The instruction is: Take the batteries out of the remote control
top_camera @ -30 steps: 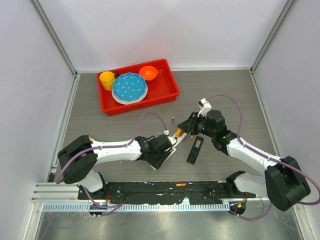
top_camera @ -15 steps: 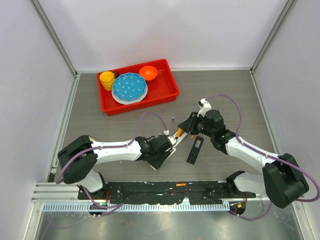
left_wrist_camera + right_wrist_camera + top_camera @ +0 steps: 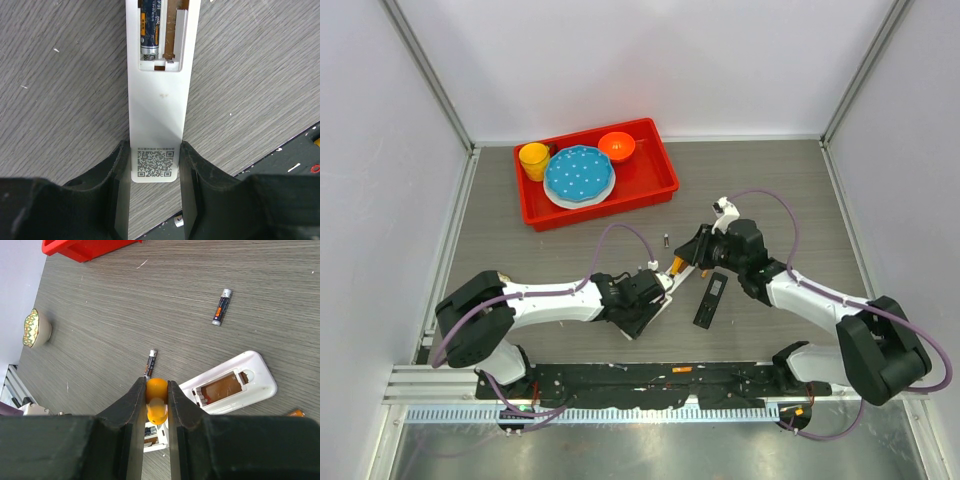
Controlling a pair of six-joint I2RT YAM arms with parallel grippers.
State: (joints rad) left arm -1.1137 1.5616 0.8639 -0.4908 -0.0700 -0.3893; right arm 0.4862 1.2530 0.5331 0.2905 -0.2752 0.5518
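The left tool (image 3: 152, 148) is closed on the white remote (image 3: 157, 100), its two fingers pressed against the long sides at the end that bears a QR label. The remote lies face down on the desk (image 3: 60, 90) with its battery bay open. One dark battery (image 3: 150, 27) sits in the left slot, straight ahead of the tool and well clear of the fingertips. The picture's top edge cuts off the bay, so the battery's far end and most of the right slot cannot be made out.

The right tool (image 3: 154, 390) is clamped on the round handle of an orange-handled screwdriver (image 3: 158, 412), directly above that bay. The handle and fingers hide the tip, so whether it touches the battery cannot be told.

Two loose batteries lie on the desk beyond the right tool: one (image 3: 151, 363) just past its fingertips, the other (image 3: 221, 307) farther off to the right. The far end of the white remote (image 3: 235, 385) lies beside that tool, its open bay showing brown backing. From above, the arms cover most of this; a black oblong piece (image 3: 710, 300) lies near the right tool.
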